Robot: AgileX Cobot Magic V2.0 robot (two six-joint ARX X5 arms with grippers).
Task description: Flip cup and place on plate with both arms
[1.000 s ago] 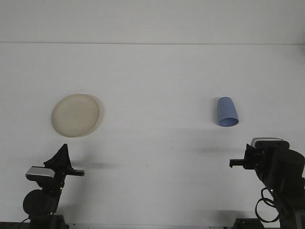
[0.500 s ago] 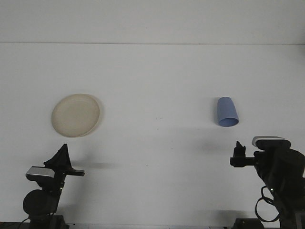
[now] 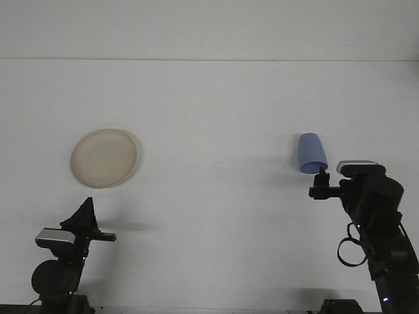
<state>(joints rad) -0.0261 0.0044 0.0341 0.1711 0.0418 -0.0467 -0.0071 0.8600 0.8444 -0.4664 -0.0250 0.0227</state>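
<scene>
Dim, flat, grey-tinged light over the white table [image 3: 209,216]; soft faint shadows; slightly grainy, mostly sharp.

The white table [image 3: 209,216] lies bare between the cream plate [image 3: 105,157] at left and the blue cup [image 3: 311,153] at right, well apart. The right gripper [image 3: 320,183] sits just beside the cup's near rim; the left gripper [image 3: 84,219] has open table up to the plate.

A blue cup [image 3: 311,154] lies on its side at the right, mouth toward the camera. A round cream plate [image 3: 105,157] sits flat at the left, well apart.
</scene>
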